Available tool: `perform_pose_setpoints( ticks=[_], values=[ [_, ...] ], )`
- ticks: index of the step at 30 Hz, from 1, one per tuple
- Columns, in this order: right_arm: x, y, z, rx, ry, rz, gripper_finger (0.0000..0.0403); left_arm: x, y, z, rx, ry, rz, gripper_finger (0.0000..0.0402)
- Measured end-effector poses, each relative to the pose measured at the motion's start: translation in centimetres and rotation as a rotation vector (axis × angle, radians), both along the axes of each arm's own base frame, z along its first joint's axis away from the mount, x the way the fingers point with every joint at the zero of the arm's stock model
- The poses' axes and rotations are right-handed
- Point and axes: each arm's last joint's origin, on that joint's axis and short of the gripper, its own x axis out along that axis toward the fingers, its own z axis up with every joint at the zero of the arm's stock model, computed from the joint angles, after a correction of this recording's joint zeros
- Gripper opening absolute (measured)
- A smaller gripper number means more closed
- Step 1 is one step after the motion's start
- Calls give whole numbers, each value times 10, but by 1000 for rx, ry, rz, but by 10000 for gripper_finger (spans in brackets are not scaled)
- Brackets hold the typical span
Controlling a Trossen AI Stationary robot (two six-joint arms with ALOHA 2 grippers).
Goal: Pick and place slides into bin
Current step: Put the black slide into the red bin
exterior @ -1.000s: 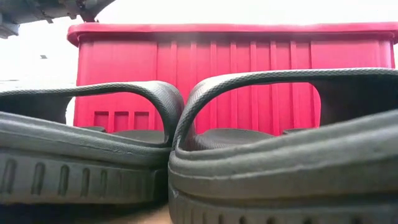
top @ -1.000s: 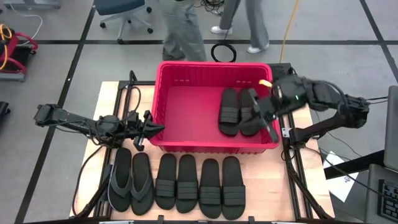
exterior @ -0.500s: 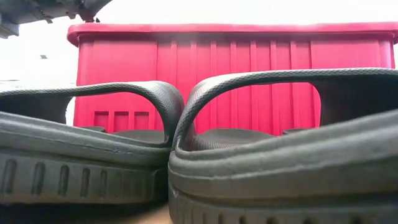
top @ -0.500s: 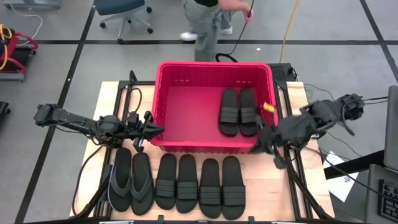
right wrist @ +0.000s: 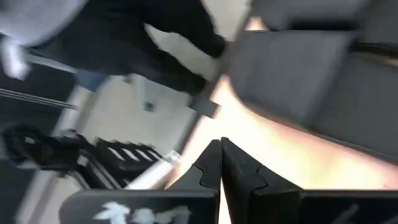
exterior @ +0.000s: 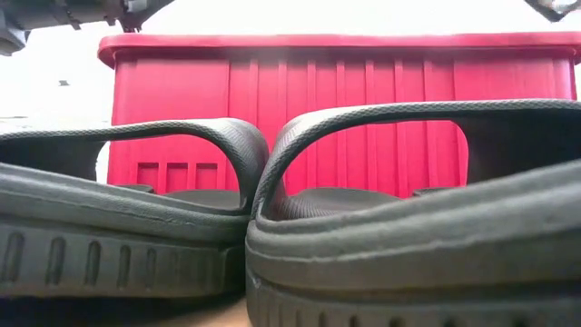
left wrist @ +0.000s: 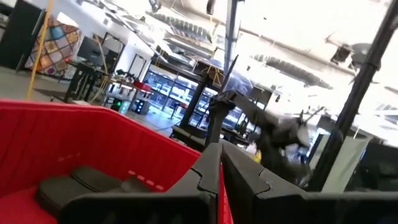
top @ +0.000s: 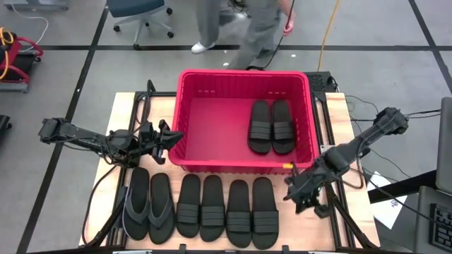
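We had swung our right gripper (top: 298, 194) out of the red bin (top: 185, 120), jaws clenched empty, leaving 2 slides (top: 271, 126) inside. 6 sandals (top: 201, 204) waited on the table; next pick looked due. Left gripper (top: 168, 140) idled clenched beside the bin.

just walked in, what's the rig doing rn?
Loading black rubber slides into the large red plastic bin. Two slides already lie in the bin; four banded slides and a thong-strap pair wait in a row on the wooden table. The right gripper is shut and empty beside the row's right end; the left gripper is shut at the bin's left wall.
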Motion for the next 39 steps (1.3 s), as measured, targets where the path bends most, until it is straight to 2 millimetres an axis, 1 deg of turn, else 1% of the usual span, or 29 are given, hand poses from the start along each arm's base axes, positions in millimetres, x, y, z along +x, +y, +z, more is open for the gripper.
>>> perform_pose_setpoints(
  ticks=[3, 5, 7, 11, 13, 15, 21, 23, 25, 29, 34, 39],
  values=[
    [1, 5, -26, 98, 24, -64, 12, 0, 0, 0, -15, -4, -3, 21],
    [2, 4, -40, 123, 55, -170, 22, 0, 0, 0, -15, -4, -3, 21],
    [3, 2, -49, 125, 39, -274, 33, 0, 0, 0, -19, -4, -4, 21],
    [11, -2, -49, 57, -120, -503, 62, 0, 0, 0, -50, -10, -15, 21],
    [14, -5, -47, 32, -190, -570, 84, 0, 0, 0, -44, -8, -27, 21],
    [16, -8, -46, 13, -211, -614, 113, 0, -1, -1, -36, 0, -44, 21],
    [19, -3, -53, 6, -178, -601, 210, 2, -1, -6, -52, 47, -55, 21],
    [22, 1, -57, 19, -163, -569, 235, 2, -1, -7, -51, 62, -55, 21],
    [24, 5, -63, 5, -154, -543, 251, 2, -1, -7, -51, 64, -56, 21],
    [31, 10, -79, -50, -137, -502, 262, 2, -1, -7, -51, 65, -56, 21],
    [40, 12, -100, -91, -78, -512, 263, 2, -1, -7, -67, 63, -62, 21],
    [46, 15, -116, -16, 73, -452, 263, 2, -1, -7, -68, 63, -62, 21]
  ],
)
